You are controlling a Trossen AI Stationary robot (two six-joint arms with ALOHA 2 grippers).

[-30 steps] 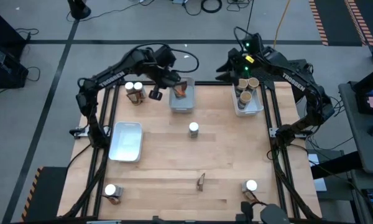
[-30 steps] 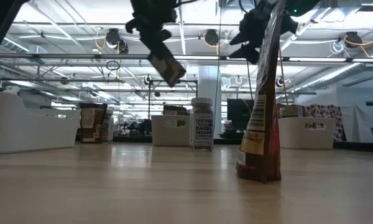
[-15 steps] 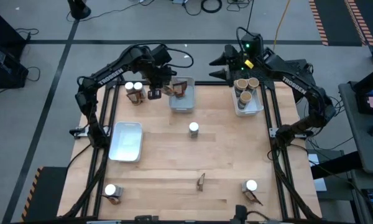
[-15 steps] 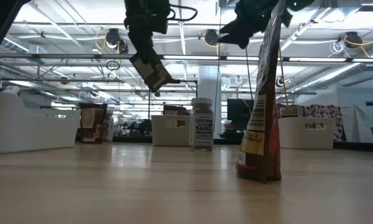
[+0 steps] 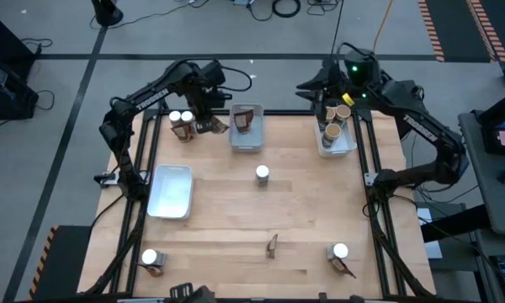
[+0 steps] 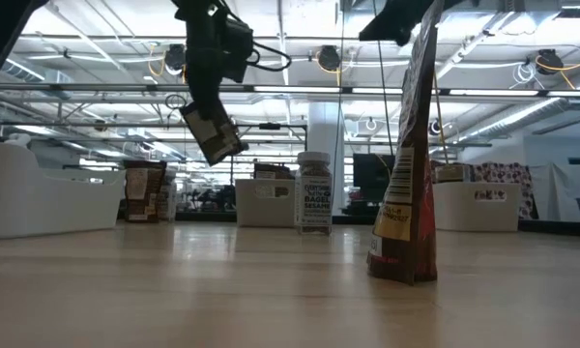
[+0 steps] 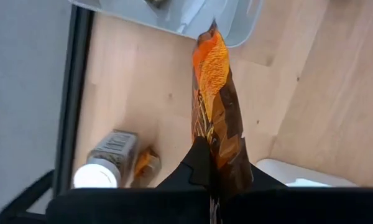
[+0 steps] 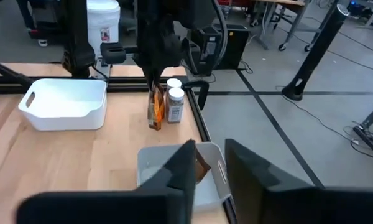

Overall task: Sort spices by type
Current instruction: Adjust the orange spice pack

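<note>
My left gripper (image 5: 207, 124) hangs over the table's far left, shut on an orange and dark-brown packet (image 7: 214, 106), beside two white-capped jars (image 5: 181, 122) and a small packet (image 7: 146, 165). The grey tray (image 5: 246, 130) to its right holds another packet. My right gripper (image 8: 211, 171) is high over the far edge, next to the tray (image 5: 335, 139) of tan-topped tubs. Its fingers stand a little apart with nothing between them. A lone jar (image 5: 262, 174) stands at mid-table, and a packet (image 5: 272, 246) stands upright near the front. My left gripper pinches one end of the packet (image 7: 216, 167) between its two fingers, coming from above and pointing down. The packet hangs tilted below the fingers (image 6: 213, 135), lifted clear of the table.
A white tray (image 5: 172, 190) lies at the left of the table. A jar with something brown beside it (image 5: 150, 258) stands at the front left. Another jar with a packet (image 5: 340, 252) stands at the front right. Bare wood lies between the trays and the front row.
My left gripper has carried the packet from over the grey tray toward the table's left edge and lower, to beside the two jars; the packet stays tilted and clear. My right arm has risen and drawn back toward the far right.
</note>
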